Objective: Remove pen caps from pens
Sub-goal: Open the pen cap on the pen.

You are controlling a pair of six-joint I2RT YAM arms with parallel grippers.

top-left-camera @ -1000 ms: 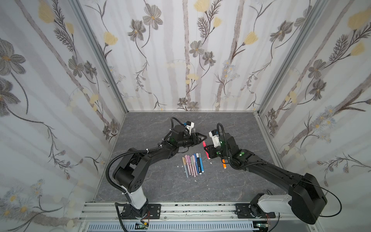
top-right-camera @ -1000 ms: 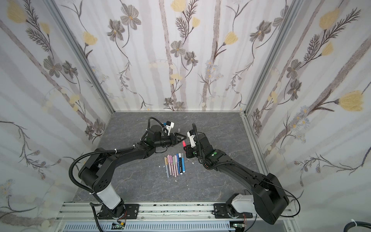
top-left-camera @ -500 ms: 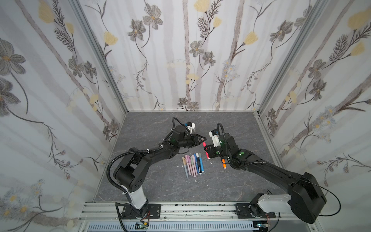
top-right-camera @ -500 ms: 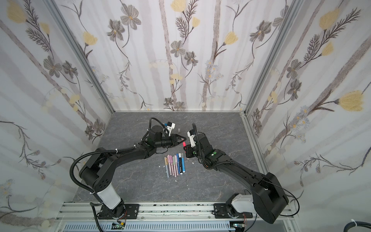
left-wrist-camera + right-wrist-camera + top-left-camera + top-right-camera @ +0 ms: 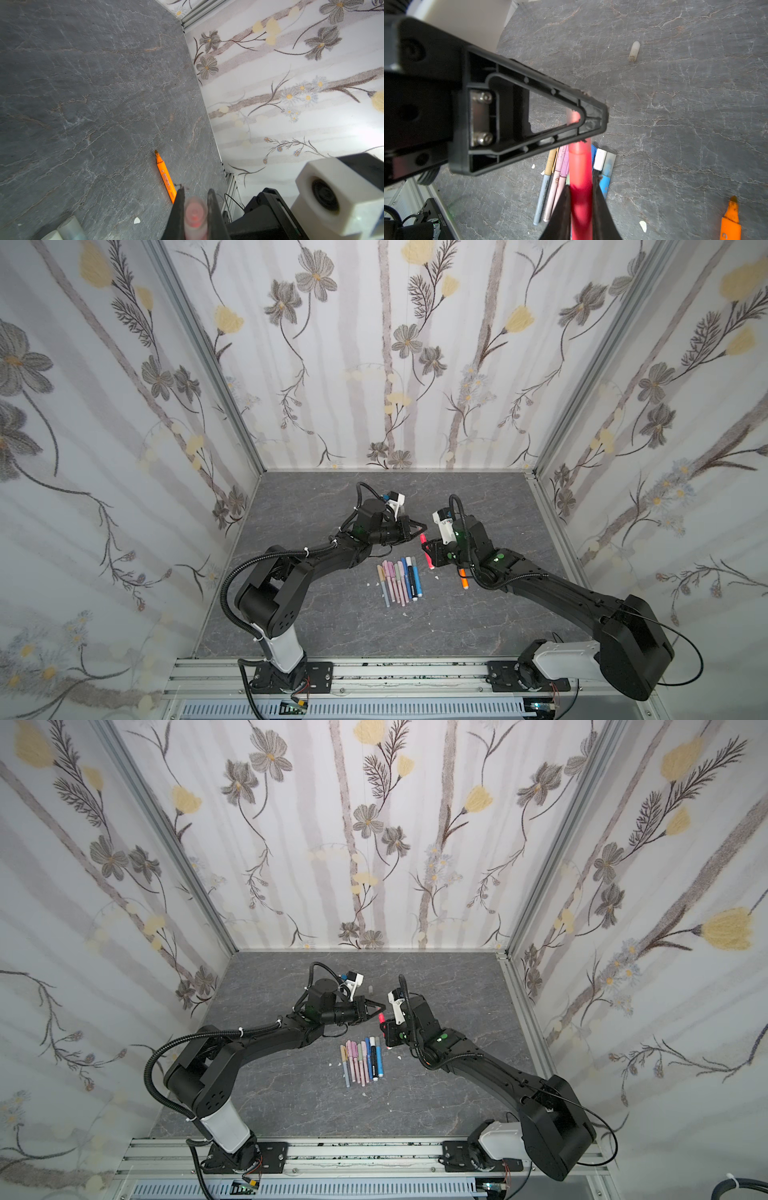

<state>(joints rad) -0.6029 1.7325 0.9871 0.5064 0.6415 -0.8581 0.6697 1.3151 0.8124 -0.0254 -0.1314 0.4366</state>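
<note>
The two arms meet over the middle of the grey table point(image 5: 332, 635), and the change is on the left arm. A second ago the left gripper point(image 5: 195, 193) stood apart just short of the pen's far end. Now its jaws are together, clamped on the pink cap point(image 5: 195, 212). The right gripper point(image 5: 581, 185) holds as before, pinching the barrel of the red-pink pen point(image 5: 580, 166) from both sides and keeping it lifted off the table, cap end pointing away from the robot.

By my reading, both ends are now secured. The next step is the pull itself, with the arms drawing apart along the pen's axis. The cap still sits on the barrel, so nothing has come off yet.

There is no container in any view - no tray, cup or bin. Everything lies on the bare tabletop.

- The row of pens point(image 5: 399, 578) sits side by side just nearer than the grippers, and these look capped as far as I can tell.
- The orange marker point(image 5: 462, 578) lies alone to the right of the row with its tip bare, so it seems finished.
- A loose white cap point(image 5: 634, 51) rests on the far side, well apart from the row.
- A few white specks point(image 5: 642, 226) are scattered near the pens.
</note>
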